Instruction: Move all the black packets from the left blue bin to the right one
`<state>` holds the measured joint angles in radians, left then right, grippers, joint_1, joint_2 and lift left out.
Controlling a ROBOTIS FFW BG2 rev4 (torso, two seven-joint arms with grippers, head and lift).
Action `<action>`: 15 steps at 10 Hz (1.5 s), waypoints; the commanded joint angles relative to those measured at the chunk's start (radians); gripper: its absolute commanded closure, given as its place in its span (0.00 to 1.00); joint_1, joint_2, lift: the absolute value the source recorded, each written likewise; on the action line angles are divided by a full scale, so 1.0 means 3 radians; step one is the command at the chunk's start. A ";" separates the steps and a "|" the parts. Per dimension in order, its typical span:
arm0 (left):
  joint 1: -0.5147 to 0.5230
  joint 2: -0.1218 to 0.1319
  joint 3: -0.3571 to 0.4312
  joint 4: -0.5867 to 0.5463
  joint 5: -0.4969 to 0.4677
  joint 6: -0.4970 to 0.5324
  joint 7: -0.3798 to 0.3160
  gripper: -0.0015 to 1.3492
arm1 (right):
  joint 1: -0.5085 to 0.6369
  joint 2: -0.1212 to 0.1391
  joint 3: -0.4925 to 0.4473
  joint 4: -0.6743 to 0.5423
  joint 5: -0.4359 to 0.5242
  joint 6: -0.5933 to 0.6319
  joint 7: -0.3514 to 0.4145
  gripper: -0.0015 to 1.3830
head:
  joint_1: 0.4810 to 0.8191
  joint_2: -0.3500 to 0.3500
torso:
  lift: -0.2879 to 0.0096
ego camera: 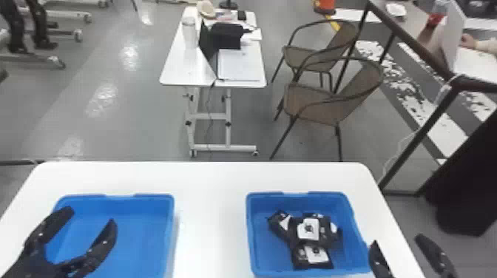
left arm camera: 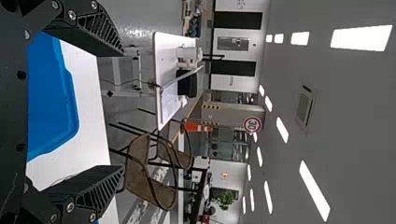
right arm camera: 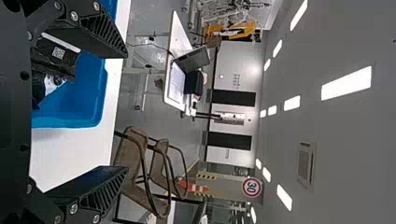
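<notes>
Black packets [ego camera: 308, 229]: heaped and overlapping, printed labels up, in the right blue bin [ego camera: 260, 258], from its middle toward the near edge; perhaps four, though the overlap makes the count unsure
Right gripper [ego camera: 396, 240]: fingers spread apart, beside that bin's right edge, near the worktop's right edge
Left blue bin [ego camera: 162, 236]: toward the worktop's left edge
Left gripper [ego camera: 91, 216]: above this bin, fingers spread apart
Worktop [ego camera: 210, 221]: white and glossy, far corners rounded, a bare strip between the bins
Floor [ego camera: 122, 136]: grey, streaked with reflected light
Small table [ego camera: 173, 70]: white, wheeled, beyond the worktop's far edge, carrying an open laptop [ego camera: 238, 68]
Chairs [ego camera: 310, 105]: two, brown with dark frames, right of the small table
Ceiling [left arm camera: 341, 116]: grey, with bright light panels [left arm camera: 362, 37]
</notes>
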<state>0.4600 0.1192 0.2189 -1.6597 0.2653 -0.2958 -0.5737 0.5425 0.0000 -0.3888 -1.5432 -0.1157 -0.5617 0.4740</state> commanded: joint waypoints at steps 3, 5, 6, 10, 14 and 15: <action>0.0001 -0.0009 -0.0019 0.0015 0.0015 -0.0011 0.0000 0.13 | 0.0002 0.0003 -0.0003 -0.0005 -0.0028 -0.0004 0.0010 0.12 | 0.63 0.33 | 0.97; 0.0001 -0.0009 -0.0024 0.0025 0.0015 -0.0006 0.0000 0.13 | 0.0007 0.0003 0.0002 -0.0005 -0.0039 -0.0004 0.0015 0.12 | 0.63 0.33 | 0.97; 0.0001 -0.0009 -0.0029 0.0031 0.0021 -0.0006 0.0000 0.13 | 0.0007 0.0003 0.0002 0.0000 -0.0039 -0.0004 0.0015 0.12 | 0.63 0.33 | 0.97; 0.0006 -0.0003 -0.0034 0.0036 0.0041 -0.0011 0.0000 0.13 | 0.0007 0.0003 0.0013 0.0010 -0.0064 0.0001 0.0020 0.12 | 0.63 0.32 | 0.97; 0.0001 0.0012 -0.0060 0.0056 0.0061 -0.0037 0.0000 0.13 | 0.0017 0.0003 0.0013 0.0026 -0.0085 -0.0004 0.0026 0.12 | 0.63 0.32 | 0.97; 0.0001 0.0012 -0.0060 0.0046 0.0082 -0.0052 0.0000 0.13 | 0.0027 0.0003 0.0013 0.0026 -0.0090 -0.0004 0.0036 0.12 | 0.63 0.32 | 0.97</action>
<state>0.4606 0.1220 0.2009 -1.6441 0.2872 -0.3086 -0.5737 0.5483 0.0000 -0.3848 -1.5358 -0.1417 -0.5630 0.4836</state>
